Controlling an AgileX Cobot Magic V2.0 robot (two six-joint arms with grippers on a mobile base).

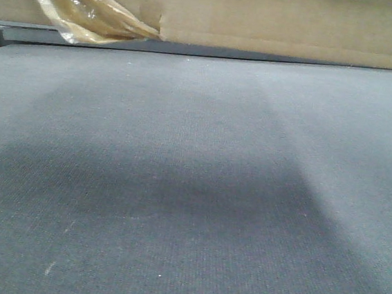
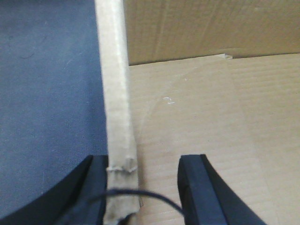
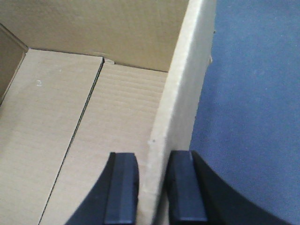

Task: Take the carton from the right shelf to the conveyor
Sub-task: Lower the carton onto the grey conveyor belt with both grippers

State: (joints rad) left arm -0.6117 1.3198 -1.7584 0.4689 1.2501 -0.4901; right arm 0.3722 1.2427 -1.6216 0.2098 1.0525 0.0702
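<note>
A grey woven surface (image 1: 192, 188) filled nearly the whole front-facing view, with a darker shadowed band across its middle. It may have been the conveyor belt, though the close framing did not settle that.

The carton (image 1: 284, 23) ran along the top edge of that view, at the far side of the grey surface, with a dark frame bar under its lower edge. Whether it sat on the surface or hung just above it could not be told from this angle. Both wrist views looked down into its open top, showing plain corrugated cardboard inside and the grey surface just beyond the walls. In the right wrist view a seam between two bottom flaps ran across the carton's floor.

Crumpled yellowish tape (image 1: 91, 12) hung loose from the carton's upper left part in the front view.

The right gripper (image 3: 151, 157) was narrow, with its two black fingers pressed on either side of a carton side wall, one inside and one outside.

The left gripper (image 2: 145, 161) straddled a side wall as well, but stood wide. Its outer finger touched the wall, while the inner finger stood well apart over the carton floor.

A thin black cable (image 2: 140, 194) curved across the bottom of the left wrist view, in front of the wall.
</note>
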